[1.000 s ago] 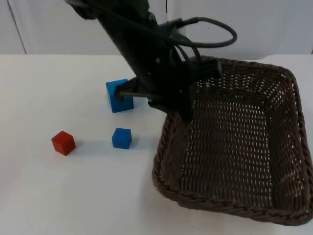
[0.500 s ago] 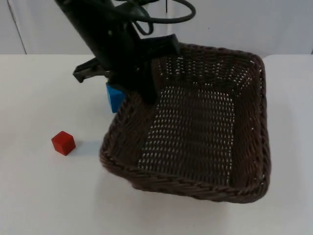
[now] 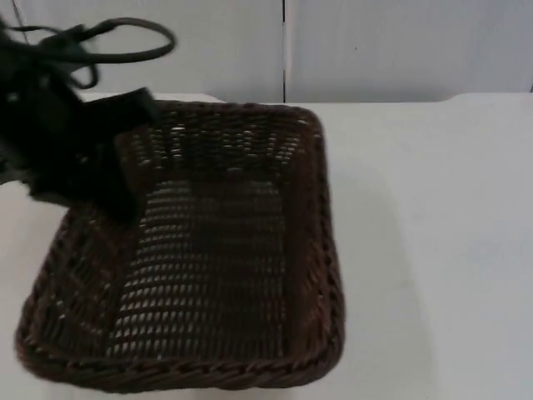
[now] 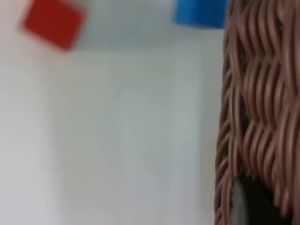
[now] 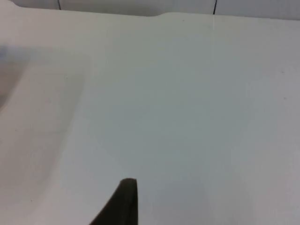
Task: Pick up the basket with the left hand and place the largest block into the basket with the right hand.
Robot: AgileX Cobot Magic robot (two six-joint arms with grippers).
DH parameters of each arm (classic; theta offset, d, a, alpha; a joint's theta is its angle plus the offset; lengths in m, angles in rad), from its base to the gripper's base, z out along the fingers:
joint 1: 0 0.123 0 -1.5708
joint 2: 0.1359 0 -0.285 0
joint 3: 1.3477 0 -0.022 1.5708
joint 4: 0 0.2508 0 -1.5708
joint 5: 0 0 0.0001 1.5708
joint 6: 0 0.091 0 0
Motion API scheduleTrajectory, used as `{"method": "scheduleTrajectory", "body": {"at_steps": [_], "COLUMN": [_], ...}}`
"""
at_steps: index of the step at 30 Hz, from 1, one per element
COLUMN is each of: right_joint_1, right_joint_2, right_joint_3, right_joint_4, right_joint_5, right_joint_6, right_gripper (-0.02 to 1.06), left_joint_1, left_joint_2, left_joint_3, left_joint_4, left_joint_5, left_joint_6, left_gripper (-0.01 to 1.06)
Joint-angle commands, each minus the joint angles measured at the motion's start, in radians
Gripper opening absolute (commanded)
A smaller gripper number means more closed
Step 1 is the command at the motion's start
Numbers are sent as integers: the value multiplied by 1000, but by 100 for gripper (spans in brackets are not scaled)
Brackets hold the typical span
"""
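The left gripper (image 3: 125, 196) pinches the brown basket (image 3: 208, 275) by its rim, with a red block (image 4: 52, 22) and what looks like a blue block (image 4: 200, 11) lying beyond it.

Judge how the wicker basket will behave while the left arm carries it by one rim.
The basket is woven wicker, so probably light for its size and fairly stiff, with slight flex. The left gripper holds one rim only, so the far end may sag or swing. The rough weave should resist slipping.
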Motion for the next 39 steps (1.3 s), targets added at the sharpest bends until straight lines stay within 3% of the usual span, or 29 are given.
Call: {"method": "scheduleTrajectory", "body": {"at_steps": [1, 11, 23, 39], "right_joint_1": [-8, -8, -8, -8], "right_joint_2": [-4, -4, -4, -4], "right_joint_3": [0, 0, 0, -2], "right_joint_4": [2, 2, 8, 27], "right_joint_5": [-6, -6, -6, -11], "right_joint_6": [0, 0, 5, 1], "right_gripper": [104, 104, 104, 104], "left_joint_1": [43, 192, 194, 194], "left_joint_2": [-78, -266, -322, -322], "left_joint_3": [79, 268, 360, 362], "left_joint_4": [-63, -75, -80, -98], "left_joint_5": [-49, -50, -76, -83], "left_joint_6": [4, 4, 4, 4], "left_gripper": [0, 0, 0, 0]}}
